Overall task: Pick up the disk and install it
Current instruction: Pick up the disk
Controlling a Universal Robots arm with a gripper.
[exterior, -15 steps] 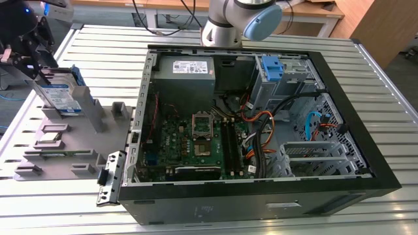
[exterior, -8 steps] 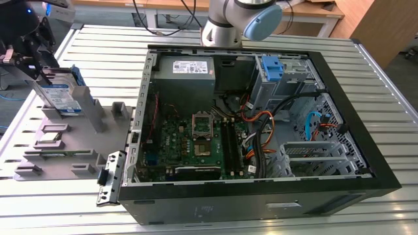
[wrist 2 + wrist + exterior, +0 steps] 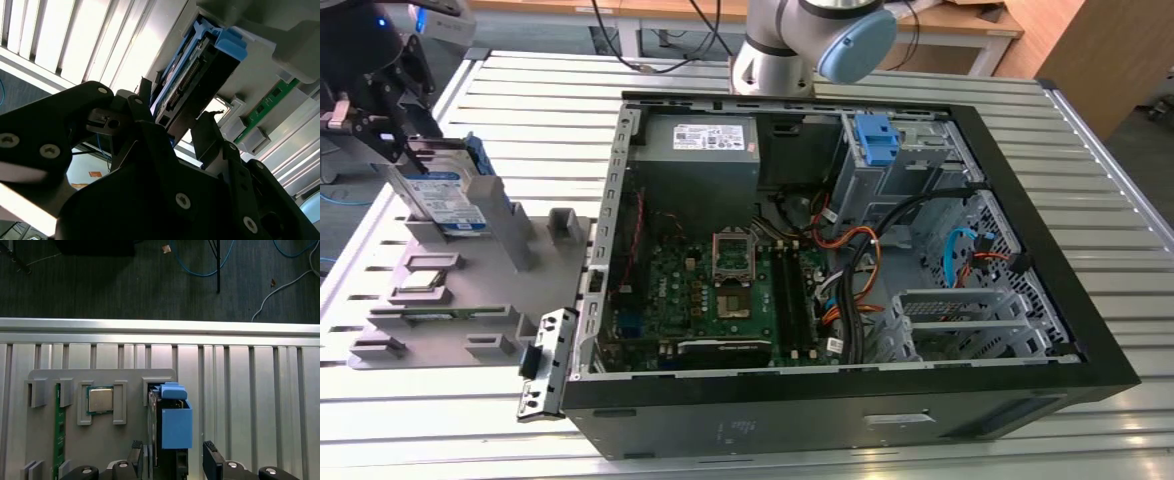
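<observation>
The disk (image 3: pixel 448 203), a silver drive with a white-and-blue label and a blue carrier frame, stands on edge in a slot of the grey fixture (image 3: pixel 480 300) at the exterior view's left. My gripper (image 3: pixel 390 135) hangs just over its upper end. In both wrist views the two black fingers straddle the disk (image 3: pixel 176 427), one on each flat side. The gripper (image 3: pixel 172 460) is open, with a visible gap between one finger (image 3: pixel 212 462) and the blue carrier. The connector end of the disk (image 3: pixel 195 80) sits between the fingers of the gripper (image 3: pixel 175 120).
The open computer case (image 3: pixel 1067 290) lies on the slatted metal table, with a grey power-supply box (image 3: pixel 700 150) and a blue bracket (image 3: pixel 874 140) in its drive bay. The fixture also carries a processor chip (image 3: pixel 100 400) and a green memory stick (image 3: pixel 59 440).
</observation>
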